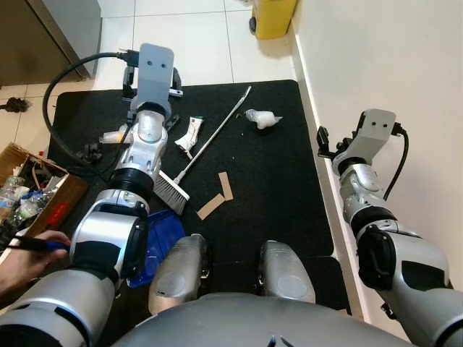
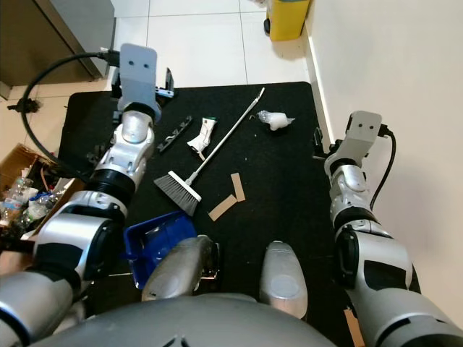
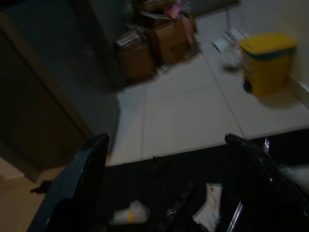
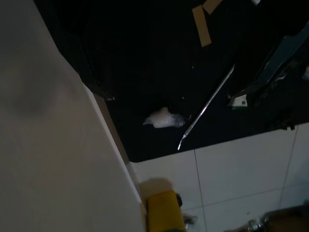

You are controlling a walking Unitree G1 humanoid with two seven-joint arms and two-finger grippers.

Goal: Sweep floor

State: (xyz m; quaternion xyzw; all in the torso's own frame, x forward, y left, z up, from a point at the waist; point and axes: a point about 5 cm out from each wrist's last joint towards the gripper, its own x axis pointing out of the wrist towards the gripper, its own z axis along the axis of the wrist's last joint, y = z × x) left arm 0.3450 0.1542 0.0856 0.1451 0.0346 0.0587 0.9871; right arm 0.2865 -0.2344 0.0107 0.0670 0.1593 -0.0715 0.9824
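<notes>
While you look down from the head camera, you see a broom lying flat on a black mat, its grey bristles near the robot's knees and its thin metal handle running away toward the mat's far edge. Just beside the bristles, on the robot's left, sits a blue dustpan, partly hidden by the left arm.

Scattered on the mat you have two strips of brown cardboard, a crumpled bit of clear plastic near the handle's tip, and a flattened white packet beside the handle.

Your left gripper hangs above the mat's far left part; its two fingers stand wide apart with nothing between them. Your right arm is raised along the wall, off the mat's right edge; whether the right gripper is open or closed you cannot tell.

A yellow bin stands on the white tiles by the wall. A cardboard box of clutter sits off the mat's left side, and a person's hand holds a blue object there.
</notes>
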